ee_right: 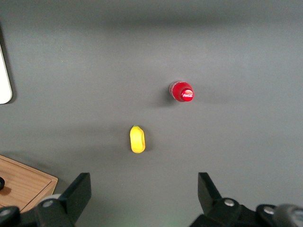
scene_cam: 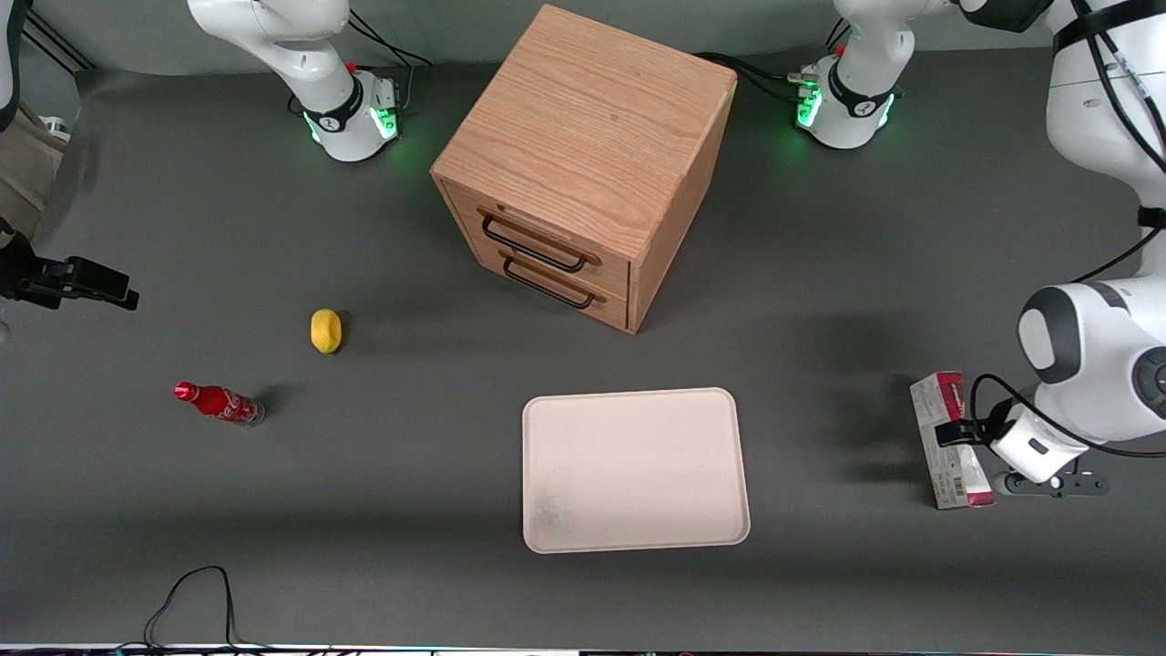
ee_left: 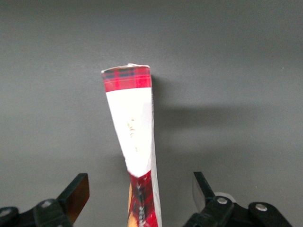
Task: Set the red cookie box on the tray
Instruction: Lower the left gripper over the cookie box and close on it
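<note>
Red box (scene_cam: 947,442) lying flat on grey desk (scene_cam: 364,510), toward working arm's end, well apart from cream tray (scene_cam: 635,470). Claw (ee_left: 141,191) low over box, fingers (ee_left: 75,191) spread wide on both sides, gripping nothing.

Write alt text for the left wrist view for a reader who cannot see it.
The open hand hangs over the red cookie box, its fingers standing apart on either side of the box without touching it. The box lies on a plain grey table.
</note>
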Available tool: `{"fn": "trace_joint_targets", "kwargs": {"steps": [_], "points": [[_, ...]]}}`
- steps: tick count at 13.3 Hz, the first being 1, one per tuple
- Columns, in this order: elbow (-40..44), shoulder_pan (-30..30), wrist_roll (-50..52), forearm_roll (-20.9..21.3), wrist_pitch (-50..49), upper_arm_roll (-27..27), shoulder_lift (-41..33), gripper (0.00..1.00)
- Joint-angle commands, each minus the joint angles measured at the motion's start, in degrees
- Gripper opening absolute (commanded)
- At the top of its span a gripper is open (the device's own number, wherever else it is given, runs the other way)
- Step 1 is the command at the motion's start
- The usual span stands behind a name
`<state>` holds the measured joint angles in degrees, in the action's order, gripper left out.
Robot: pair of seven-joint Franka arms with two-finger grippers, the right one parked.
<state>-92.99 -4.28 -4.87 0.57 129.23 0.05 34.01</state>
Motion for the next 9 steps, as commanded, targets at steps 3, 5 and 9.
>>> {"fn": "trace_joint_targets", "kwargs": {"steps": [3, 5, 9], "points": [[-8.95, 0.33, -2.07, -0.83, 11.90, 0.04, -1.58, 0.97], [-9.58, 0.33, -2.42, -0.83, 12.80, 0.04, -1.58, 0.97], [-9.84, 0.15, -4.08, -0.92, 12.37, 0.04, -1.84, 0.01]]}}
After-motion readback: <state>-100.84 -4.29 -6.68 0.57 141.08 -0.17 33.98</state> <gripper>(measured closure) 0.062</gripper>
